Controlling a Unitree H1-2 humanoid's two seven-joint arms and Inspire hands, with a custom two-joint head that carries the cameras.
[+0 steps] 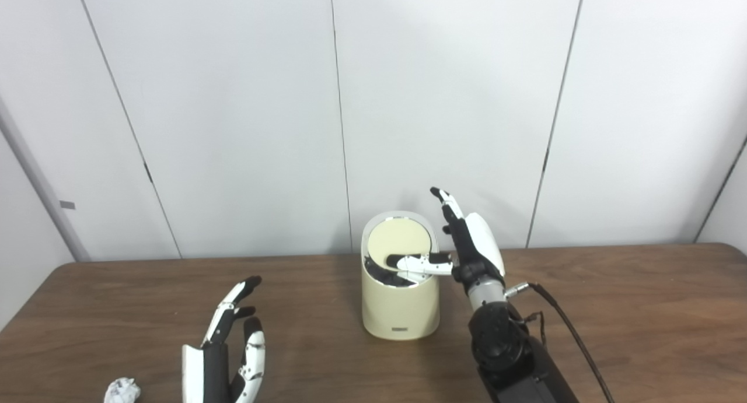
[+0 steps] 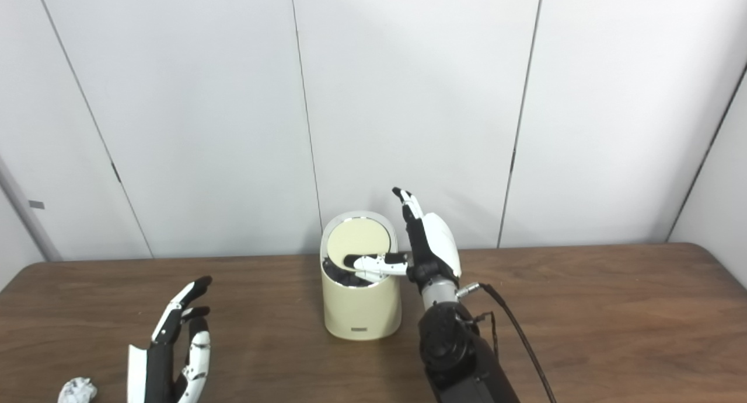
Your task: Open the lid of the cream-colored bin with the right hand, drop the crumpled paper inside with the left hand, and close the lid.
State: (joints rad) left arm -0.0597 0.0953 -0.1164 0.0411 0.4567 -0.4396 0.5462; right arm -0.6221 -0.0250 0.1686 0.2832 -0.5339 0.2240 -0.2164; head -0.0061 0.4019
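Observation:
The cream-colored bin (image 1: 400, 309) stands mid-table. Its round lid (image 1: 400, 239) is tipped up toward the back, and a dark opening shows at the front of the rim. My right hand (image 1: 467, 245) is at the bin's right side, fingers pointing up and apart, with its thumb (image 1: 417, 264) reaching across the opening under the lid. The crumpled paper (image 1: 122, 390) lies at the table's front left edge. My left hand (image 1: 230, 350) hovers open just right of the paper, fingers spread, holding nothing.
The brown wooden table (image 1: 642, 321) runs back to a white panelled wall (image 1: 443, 100). A black cable (image 1: 569, 333) trails from my right wrist over the table's right half.

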